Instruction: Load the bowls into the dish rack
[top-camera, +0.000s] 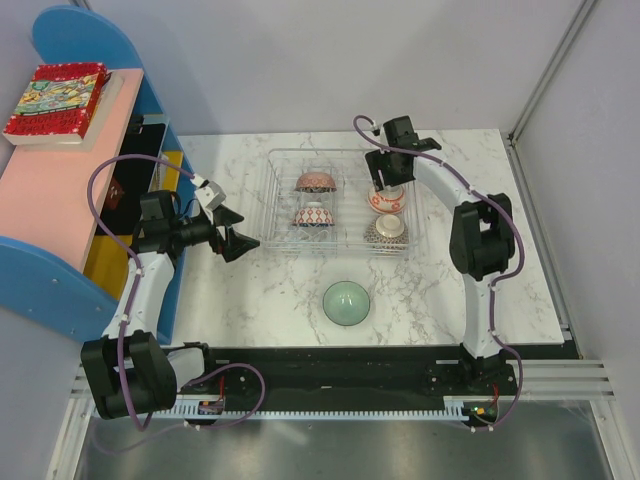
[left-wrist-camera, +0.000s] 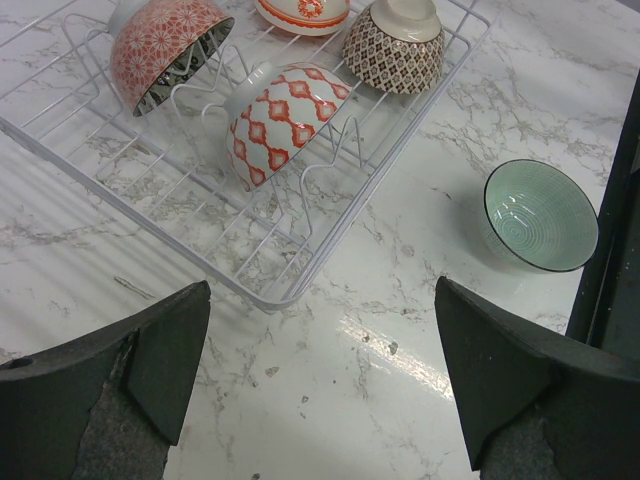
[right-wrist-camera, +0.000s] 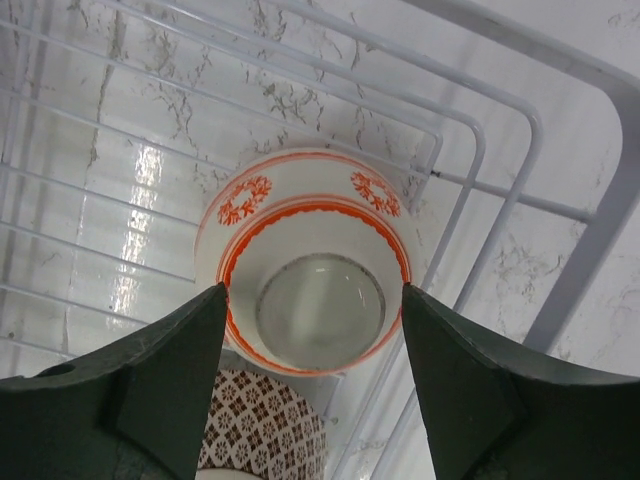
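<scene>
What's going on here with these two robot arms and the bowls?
Bowls are being loaded into a clear dish rack. The right gripper straddles a white bowl with orange bands on the rack's right side; whether it grips it is unclear. A red floral bowl, a diamond-patterned bowl and a brown lattice bowl also sit in the rack. The left gripper hangs open and empty beside it. A mint-green bowl sits on the table, not yet loaded.
</scene>
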